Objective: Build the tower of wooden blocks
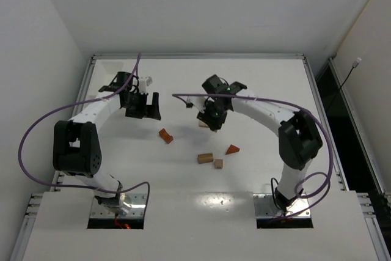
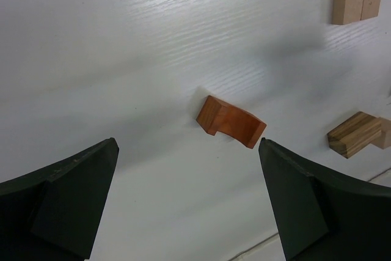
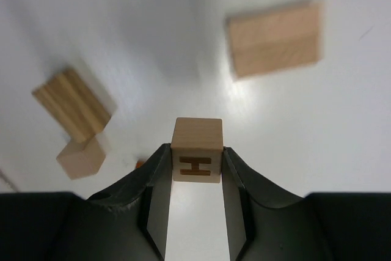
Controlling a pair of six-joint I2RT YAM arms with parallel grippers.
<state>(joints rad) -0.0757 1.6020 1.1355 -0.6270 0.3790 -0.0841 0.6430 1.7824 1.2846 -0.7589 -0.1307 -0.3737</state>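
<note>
I had the right gripper (image 3: 196,154) clenched on the H cube (image 3: 197,134), a small pale cube with a dark letter H on the face toward the wrist camera. One finger (image 3: 156,178) pressed each side of it. The cube looked to be held clear of the table (image 3: 183,47), which was blurred beneath it. In that wrist view a pale slab (image 3: 275,38) lay flat at 1 o'clock, and a long tan block (image 3: 72,105) sat at 10 o'clock with a small cube (image 3: 81,157) just beside it.

From above, the right gripper (image 1: 211,117) hung over the middle of the table (image 1: 269,77), with the pale slab (image 1: 203,124) partly under it. The other blocks for the tower lay loose and unstacked: the long tan block (image 1: 205,158) at 6 o'clock from that gripper, the small cube (image 1: 218,164) at the block's 4 o'clock corner, a reddish-brown wedge (image 1: 232,149) at 5 o'clock, and a reddish-brown arch block (image 1: 165,136) at 8 o'clock, well apart from the rest.

The left gripper (image 1: 143,107) was released, with its jaws spread wide and nothing between them. It sat above the table, with the arch block at its 5 o'clock. On the left wrist camera the left gripper (image 2: 187,151) framed the arch block (image 2: 231,123), which lay on the table beyond the fingertips (image 2: 104,157), untouched.
</note>
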